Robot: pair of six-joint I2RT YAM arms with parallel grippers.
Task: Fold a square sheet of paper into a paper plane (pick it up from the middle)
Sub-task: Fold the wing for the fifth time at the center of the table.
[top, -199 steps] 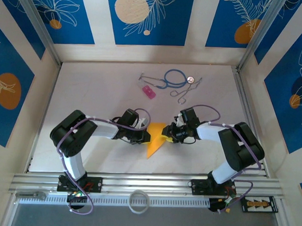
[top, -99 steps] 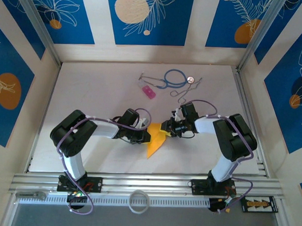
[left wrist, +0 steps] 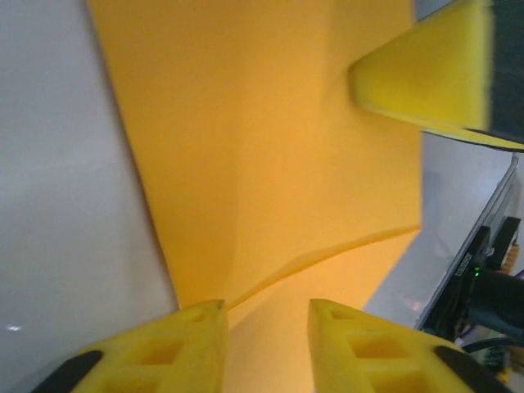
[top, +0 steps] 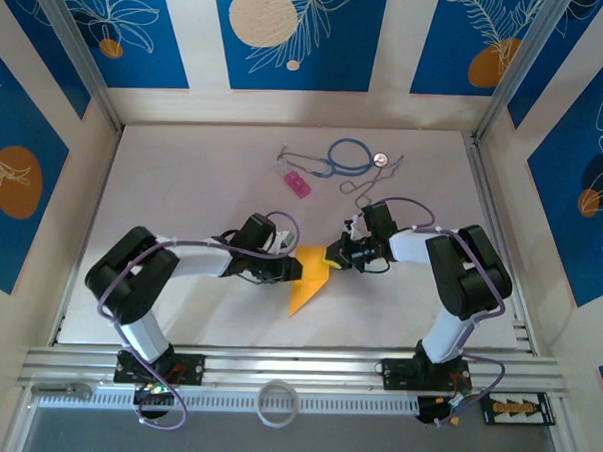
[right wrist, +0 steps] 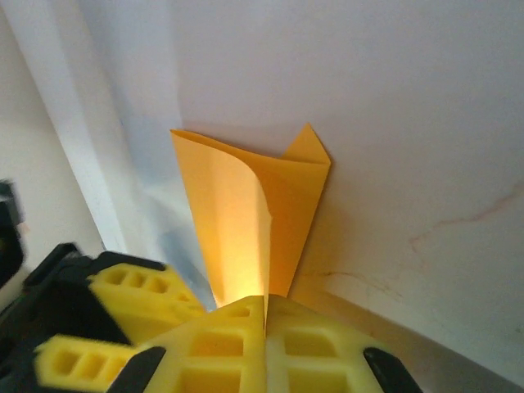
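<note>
Partly folded paper sheet point(top: 309, 282) near the middle of the surface point(top: 184, 171), pointed end toward the near rail, one flap curling up off the lower layer. Right claw point(top: 332, 257) pressed together, pinching the sheet's far right edge. Left claw point(top: 293, 274) at the sheet's left edge, fingers spread, orange paper lying across the gap between them. Both claws close on either side of the sheet. Bare surface open to the left, to the right and toward the near edge. Stethoscope point(top: 332, 154), pink block point(top: 298, 184) and metal scissors point(top: 379, 176) grouped near the far edge, well apart from the paper.
</note>
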